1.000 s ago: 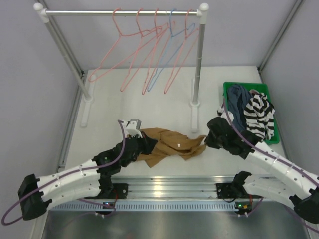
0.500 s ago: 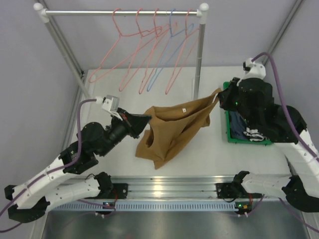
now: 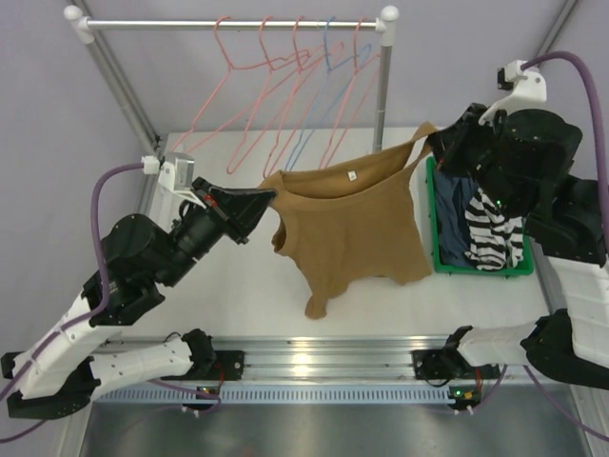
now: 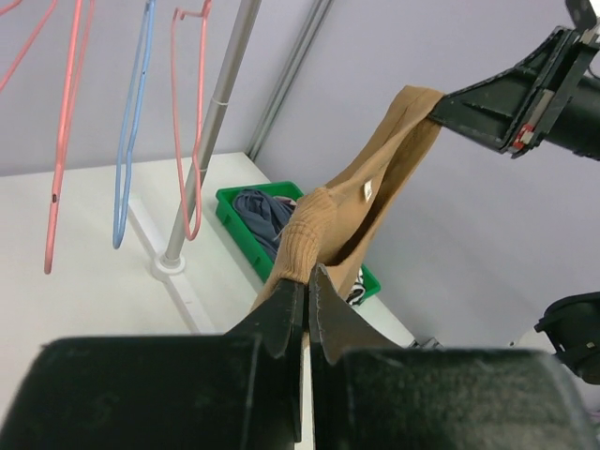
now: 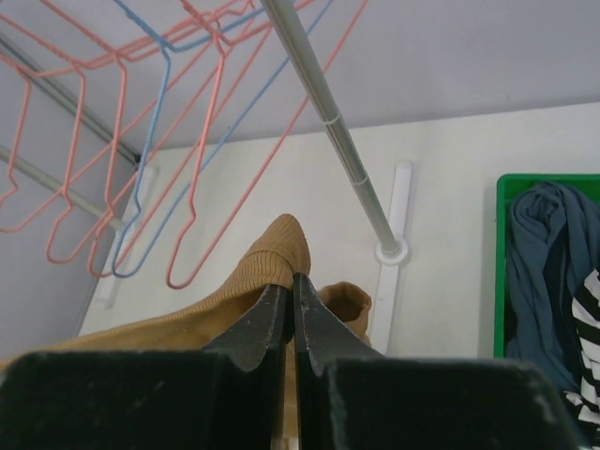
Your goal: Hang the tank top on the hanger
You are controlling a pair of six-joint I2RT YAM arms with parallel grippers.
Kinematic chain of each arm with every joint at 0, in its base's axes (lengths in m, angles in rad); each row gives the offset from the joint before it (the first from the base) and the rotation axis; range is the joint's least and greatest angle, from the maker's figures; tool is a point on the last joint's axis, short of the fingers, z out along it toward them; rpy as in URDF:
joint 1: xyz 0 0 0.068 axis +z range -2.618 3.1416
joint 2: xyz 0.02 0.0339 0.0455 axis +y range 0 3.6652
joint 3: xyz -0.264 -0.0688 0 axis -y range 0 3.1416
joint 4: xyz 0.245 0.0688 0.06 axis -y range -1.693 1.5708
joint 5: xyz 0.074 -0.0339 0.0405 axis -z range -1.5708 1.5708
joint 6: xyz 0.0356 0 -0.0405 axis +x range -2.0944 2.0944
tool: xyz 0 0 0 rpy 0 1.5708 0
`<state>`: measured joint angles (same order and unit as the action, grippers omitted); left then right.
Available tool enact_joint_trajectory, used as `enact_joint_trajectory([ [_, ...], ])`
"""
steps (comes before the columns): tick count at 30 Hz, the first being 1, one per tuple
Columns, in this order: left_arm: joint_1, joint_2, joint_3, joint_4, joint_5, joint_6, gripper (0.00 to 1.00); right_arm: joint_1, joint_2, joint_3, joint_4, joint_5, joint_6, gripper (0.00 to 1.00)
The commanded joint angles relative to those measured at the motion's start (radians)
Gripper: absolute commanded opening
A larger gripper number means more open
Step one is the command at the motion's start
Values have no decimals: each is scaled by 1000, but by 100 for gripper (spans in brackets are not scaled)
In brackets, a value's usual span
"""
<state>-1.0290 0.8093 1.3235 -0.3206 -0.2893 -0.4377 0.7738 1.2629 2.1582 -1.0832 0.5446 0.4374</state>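
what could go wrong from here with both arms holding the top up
The tank top hangs stretched between the left gripper and right gripper, each pinching only a strap tip. One may slip out, and the top would drop. The pink hangers hang crowded together, so bringing the top in might snag or shift several. The rack post stands close to the right strap and could catch it.

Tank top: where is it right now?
Top view: the tank top hangs spread over mid-table, pinched by the left gripper and right gripper, in front of the rack, left of the green bin.
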Motion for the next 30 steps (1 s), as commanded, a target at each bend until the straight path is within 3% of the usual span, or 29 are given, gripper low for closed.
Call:
enact_joint_trajectory([
  [1, 3, -10, -44, -26, -25, -24, 0, -11, -20, -107, 8, -38, 3, 0],
  [4, 3, -44, -182, -9, -13, -84, 0, -10, -114, -373, 64, -67, 73, 0],
  [5, 3, -73, -223, 0, -11, -129, 0, -10, -143, -531, 104, -78, 96, 0],
  [11, 3, -153, -607, 107, 41, -317, 0, -8, -325, -1154, 239, -202, 285, 0],
  [14, 3, -160, -805, 213, 56, -394, 0, -4, -343, -1347, 337, -265, 339, 0],
  [18, 3, -154, -976, 305, 42, -449, 0, 10, -283, -1465, 448, -325, 368, 0],
  [23, 3, -125, -1000, 295, 19, -470, 0, 39, -197, -1483, 516, -339, 366, 3],
  [27, 3, -144, -983, 232, 9, -472, 14, 41, -174, -1476, 525, -331, 360, 9],
  [28, 3, -157, -975, 207, 4, -472, 24, 41, -174, -1474, 522, -330, 360, 12],
  [30, 3, -173, -948, 143, -5, -467, 34, 42, -171, -1465, 517, -325, 354, 16],
])
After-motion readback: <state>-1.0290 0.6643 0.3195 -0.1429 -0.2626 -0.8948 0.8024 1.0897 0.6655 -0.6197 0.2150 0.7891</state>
